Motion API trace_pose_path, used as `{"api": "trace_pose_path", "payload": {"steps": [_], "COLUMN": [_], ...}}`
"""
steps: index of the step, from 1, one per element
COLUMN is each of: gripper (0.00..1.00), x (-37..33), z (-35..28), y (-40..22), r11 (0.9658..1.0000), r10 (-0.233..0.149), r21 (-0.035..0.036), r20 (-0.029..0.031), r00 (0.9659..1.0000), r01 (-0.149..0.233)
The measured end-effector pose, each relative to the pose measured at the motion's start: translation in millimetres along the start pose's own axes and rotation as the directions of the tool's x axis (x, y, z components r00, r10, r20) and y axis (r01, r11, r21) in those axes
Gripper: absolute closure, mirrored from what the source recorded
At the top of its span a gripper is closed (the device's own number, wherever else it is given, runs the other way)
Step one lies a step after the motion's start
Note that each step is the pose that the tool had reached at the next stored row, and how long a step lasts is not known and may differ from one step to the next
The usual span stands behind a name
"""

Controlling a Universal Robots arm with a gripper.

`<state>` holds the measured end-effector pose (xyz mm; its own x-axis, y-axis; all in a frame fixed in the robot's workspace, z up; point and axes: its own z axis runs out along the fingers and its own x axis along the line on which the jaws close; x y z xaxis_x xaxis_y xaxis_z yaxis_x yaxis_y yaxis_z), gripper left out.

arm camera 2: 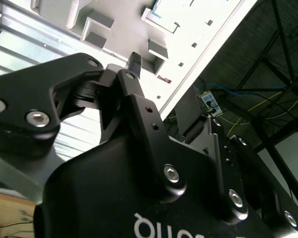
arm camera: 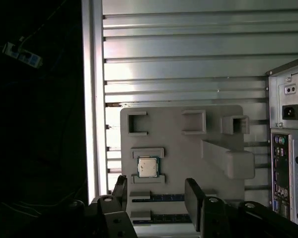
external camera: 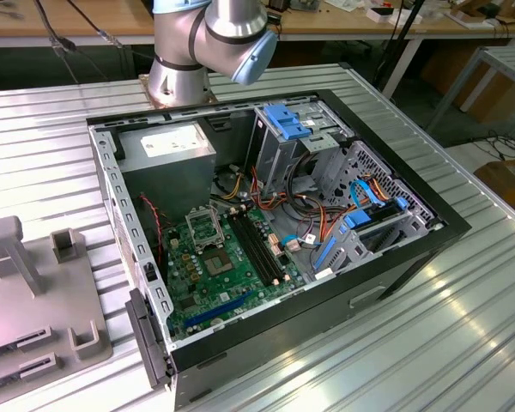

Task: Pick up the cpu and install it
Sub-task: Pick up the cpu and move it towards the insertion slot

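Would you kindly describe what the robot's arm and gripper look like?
The arm has rounded silver-grey metal joints with a pale blue cap. The gripper is matt black: two flat fingers, jointed linkage bars fastened with silver hex screws, and white lettering on its body.

I see the cpu (arm camera: 147, 167) in the first wrist view with a dull grey top and a thin green edge. The tray (arm camera: 188, 134) under it is plain light grey, and the gripper (arm camera: 156, 192) is matt black. In the exterior view the motherboard (external camera: 197, 283) is green, the computer case (external camera: 309, 313) black, the drive brackets (external camera: 285, 120) blue, and the table (external camera: 463, 343) silver with long ribbed stripes.
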<state>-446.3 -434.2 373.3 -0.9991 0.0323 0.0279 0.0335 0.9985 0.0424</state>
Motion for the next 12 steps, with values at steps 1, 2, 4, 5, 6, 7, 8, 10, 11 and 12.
{"api": "trace_pose_path", "payload": {"steps": [1, 2, 4, 5, 6, 7, 8, 10, 11, 12], "gripper": [0.47, 0.4, 0.4, 0.4, 0.4, 0.4, 0.4, 0.4, 0.4, 0.4], "x": [0.0, 0.0, 0.0, 0.0, 0.0, 0.0, 0.0, 0.0, 0.0, 0.0], "z": [0.0, 0.0, 0.1, 0.1, 0.1, 0.1, 0.3, 0.5, 0.6, 0.6], "y": [0.0, 0.0, 0.0, 0.0, 0.0, 0.0, 0.0, 0.0, 0.0, 0.0], "r11": [1.0, 1.0, 1.0, 1.0, 1.0, 1.0, 1.0, 1.0, 1.0, 1.0], "r10": [0.0, 0.0, 0.0, 0.0, 0.0, 0.0, 0.0, 0.0, 0.0, 0.0], "r21": [-0.0001, 0.0, -0.0001, -0.0001, -0.0002, -0.0002, -0.0005, -0.0009, -0.001, -0.001], "r20": [0.0, 0.0, 0.0, 0.0001, 0.0, 0.0, 0.0, 0.0, 0.0, 0.0], "r00": [1.0, 1.0, 1.0, 1.0, 1.0, 1.0, 1.0, 1.0, 1.0, 1.0], "r01": [0.0, 0.0, 0.0, 0.0, 0.0, 0.0, 0.0, 0.0, 0.0, 0.0]}}
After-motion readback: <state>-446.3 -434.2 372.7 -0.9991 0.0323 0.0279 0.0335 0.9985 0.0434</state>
